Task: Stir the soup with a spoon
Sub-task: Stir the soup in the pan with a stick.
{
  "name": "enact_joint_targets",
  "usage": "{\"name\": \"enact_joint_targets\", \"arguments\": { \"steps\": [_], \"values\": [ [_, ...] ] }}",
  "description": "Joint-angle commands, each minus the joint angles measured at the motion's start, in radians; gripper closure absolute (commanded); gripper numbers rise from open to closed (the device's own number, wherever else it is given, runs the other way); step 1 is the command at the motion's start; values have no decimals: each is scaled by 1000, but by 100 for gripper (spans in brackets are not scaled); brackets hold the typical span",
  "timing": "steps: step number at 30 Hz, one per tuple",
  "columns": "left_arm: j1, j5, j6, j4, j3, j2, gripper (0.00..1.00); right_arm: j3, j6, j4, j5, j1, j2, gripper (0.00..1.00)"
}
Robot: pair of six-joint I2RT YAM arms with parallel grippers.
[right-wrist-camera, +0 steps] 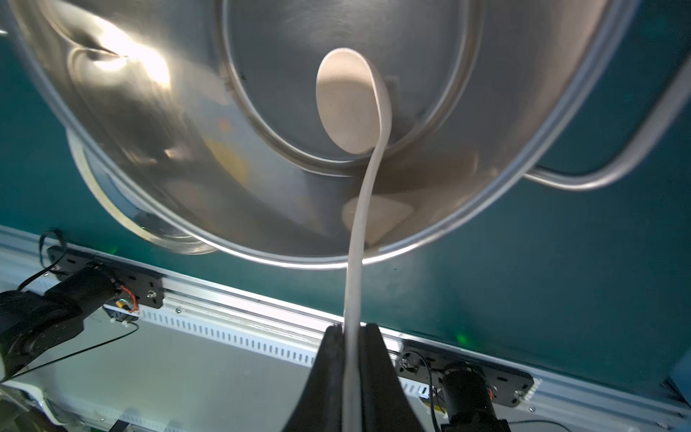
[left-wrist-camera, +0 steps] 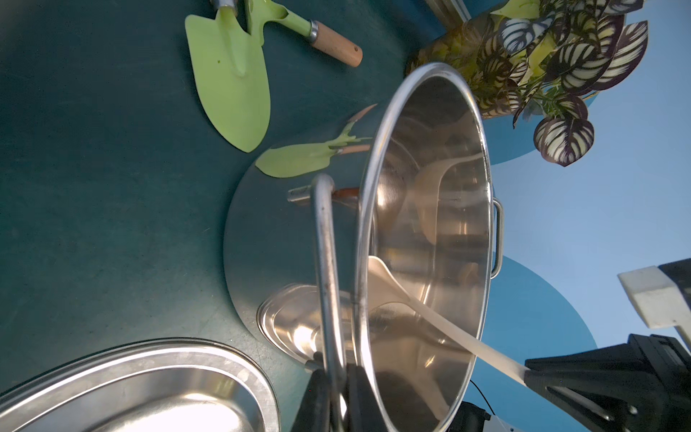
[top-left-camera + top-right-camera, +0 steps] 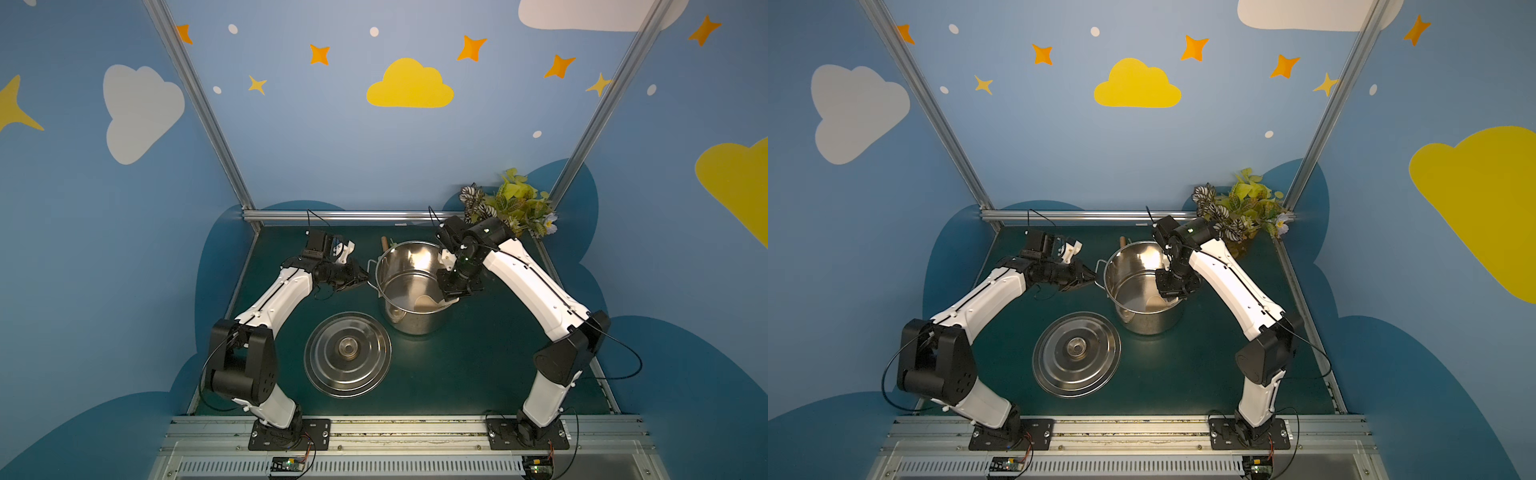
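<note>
**Spoon point(image 1: 347, 104) down in the pot point(image 3: 415, 326), ready to stir**

In both top views the pot stands on the green surface point(image 3: 478, 374), near the back edge. Its lid point(image 3: 328, 370) lies flat nearer the front edge. It is off the pot, so the spoon can get in. The left tool point(image 3: 362, 275) reaches the pot's left side. The right tool point(image 3: 451, 296) hangs over the pot's right rim. A plant point(image 3: 517, 203) fills the back right corner. The walls are blue, with painted clouds and stars.

The left wrist view shows the left tool closed tight on the pot's wire handle point(image 2: 325, 262). I think it holds the pot so it will not slide when the spoon goes round. A green shovel point(image 2: 232, 86) lies by the back edge, behind the pot.

The right wrist view shows the right tool pinched narrow on the spoon's thin stem, far from the round end. That way the tool is above the rim while the round end reaches deep. The round end is low in the pot, near the bottom. I cannot tell if it touches. No soup shows; the bottom looks bare and shiny.
</note>
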Motion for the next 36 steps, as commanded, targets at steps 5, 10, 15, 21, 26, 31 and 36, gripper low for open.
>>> {"name": "enact_joint_targets", "arguments": {
  "steps": [5,10,15,21,26,31,36],
  "values": [
    [-5,13,45,-51,-9,14,88,37,-12,-17,81,-97,23,100],
    [-4,13,48,-51,-7,17,88,153,-10,-7,93,-126,114,100],
    [-4,10,53,-56,-8,20,88,300,2,6,91,-125,224,100],
    [-4,12,56,-56,-9,26,88,527,-14,13,9,-83,362,100],
    [-4,16,53,-51,-8,34,88,609,-17,34,-89,-33,440,100],
    [-5,16,53,-51,-6,35,88,603,-14,49,-166,15,441,100],
    [-3,14,56,-50,-7,34,88,474,-31,44,-163,57,354,100]
  ]
}}
